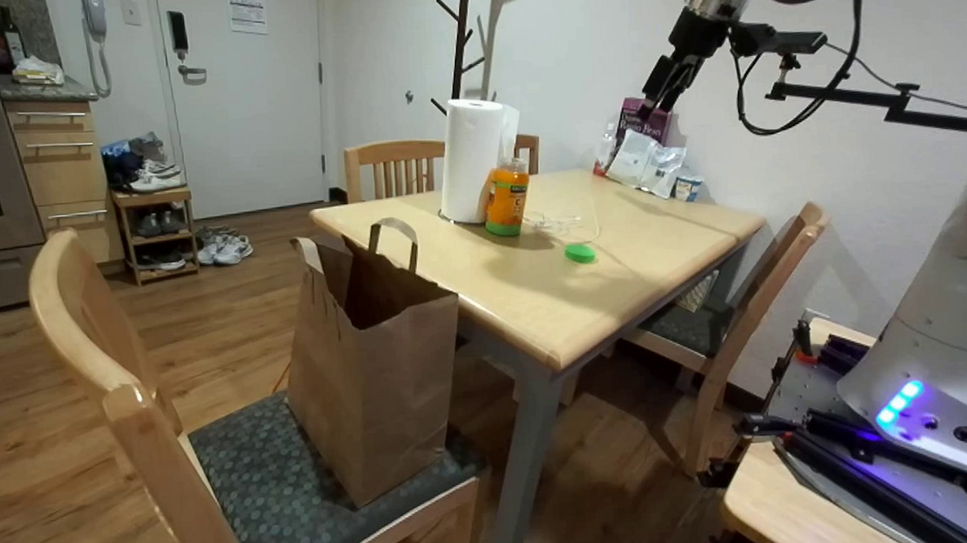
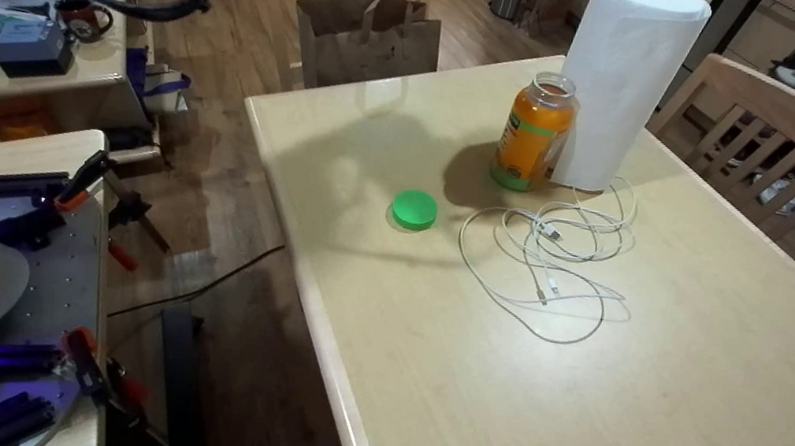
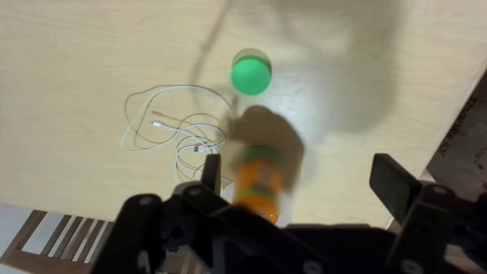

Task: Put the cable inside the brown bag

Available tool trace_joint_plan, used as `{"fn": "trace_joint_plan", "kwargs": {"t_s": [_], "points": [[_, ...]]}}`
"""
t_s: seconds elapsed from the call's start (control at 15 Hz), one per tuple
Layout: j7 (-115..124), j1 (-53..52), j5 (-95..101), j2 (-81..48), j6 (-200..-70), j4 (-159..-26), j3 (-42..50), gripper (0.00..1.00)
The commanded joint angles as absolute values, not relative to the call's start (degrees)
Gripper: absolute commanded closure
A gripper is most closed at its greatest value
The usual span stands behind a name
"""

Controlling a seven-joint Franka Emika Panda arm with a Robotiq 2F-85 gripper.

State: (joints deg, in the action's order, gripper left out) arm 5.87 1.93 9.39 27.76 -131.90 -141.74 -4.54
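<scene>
in an exterior view we see the bag (image 1: pixel 375 399) upright on a chair (image 1: pixel 252 494), and the gripper (image 1: pixel 657 105) raised higher than the table (image 1: pixel 661 231). in an exterior view we find the cable (image 2: pixel 549 232) looped loosely on the table, near the jar (image 2: pixel 533 137) and lid (image 2: pixel 415 210). in the wrist view we see the gripper released, jaws spread wide.

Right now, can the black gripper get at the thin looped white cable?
Probably yes: the gripper is open, and the cable lies mostly uncovered on the pale wooden table, though the orange cylindrical jar might crowd it.
</scene>
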Motion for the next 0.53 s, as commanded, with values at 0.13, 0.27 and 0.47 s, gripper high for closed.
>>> {"fn": "trace_joint_plan", "kwargs": {"t_s": [0.13, 0.27, 0.47], "points": [[-5.00, 2.09, 9.14, 9.55, -131.42, -124.05, 0.83, 0.00], [-1.28, 2.53, 10.37, 13.54, -131.84, -128.21, 0.34, 0.00], [-1.21, 2.40, 10.37, 13.57, -131.83, -128.52, 0.26, 0.00]]}}
